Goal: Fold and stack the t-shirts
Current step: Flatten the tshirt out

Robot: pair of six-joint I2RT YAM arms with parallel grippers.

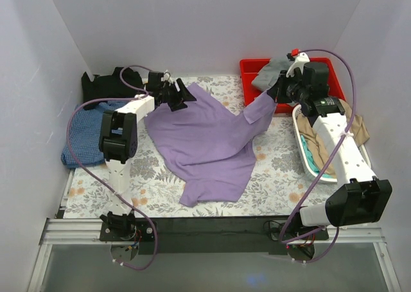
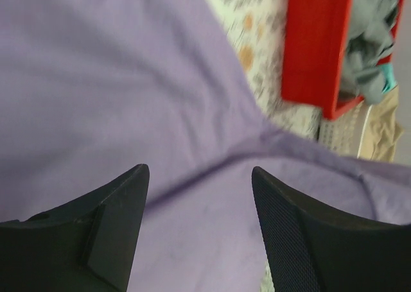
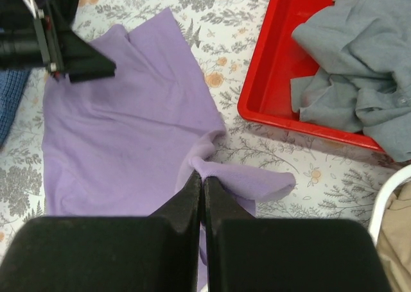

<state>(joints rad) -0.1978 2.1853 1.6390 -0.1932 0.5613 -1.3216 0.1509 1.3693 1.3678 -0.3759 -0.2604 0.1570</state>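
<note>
Lilac t-shirt [image 1: 205, 144], blue checked shirt [image 1: 80, 138], red bin [image 1: 246, 80], floral tablecloth [image 1: 276, 170]

Blue t-shirt [image 1: 80, 138] partly hidden by left arm [image 1: 119, 137]; left wrist view blurred.

Lab-style robot test booth, plain white panel walls [image 1: 205, 29] on three sides, aluminium frame rail [image 1: 74, 228] at near edge, floral-print table cover [image 1: 279, 170].

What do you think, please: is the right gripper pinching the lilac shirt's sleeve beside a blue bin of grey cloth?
The bin is red, not blue; the right wrist view shows it. The right gripper does pinch the lilac shirt's sleeve beside it, grey cloth inside.
</note>
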